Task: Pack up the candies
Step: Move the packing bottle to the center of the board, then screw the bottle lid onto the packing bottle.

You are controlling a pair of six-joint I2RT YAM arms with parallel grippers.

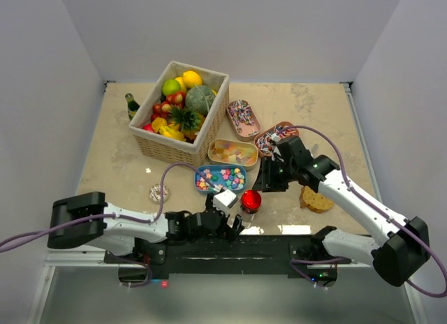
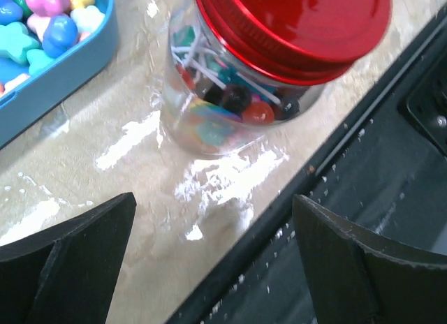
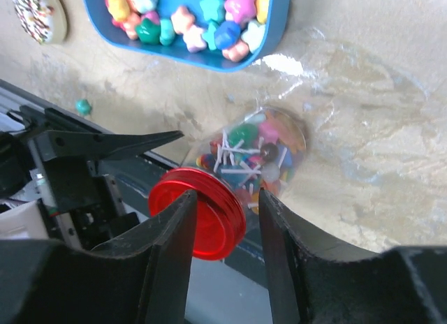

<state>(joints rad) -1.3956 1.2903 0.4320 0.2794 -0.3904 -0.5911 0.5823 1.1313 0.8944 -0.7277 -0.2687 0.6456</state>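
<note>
The jar stands on the surface by the near edge, red lid on, with mixed candies inside. The right gripper hangs over the lid, half spread and pinching nothing. The left gripper waits wide open beside the jar. I judge the lid is the step in hand: next, one gripper steadies the glass and the other closes squarely on the lid. The blue tray holds pastel pieces.

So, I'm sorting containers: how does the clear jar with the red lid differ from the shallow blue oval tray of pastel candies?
The clear jar is closed by its red lid; the blue tray is open-topped. The jar is see-through and tall; the tray is opaque and shallow. The jar holds round sweets and white sticks; the tray holds pastel star-shaped candies. Both hold colourful sweets.
</note>
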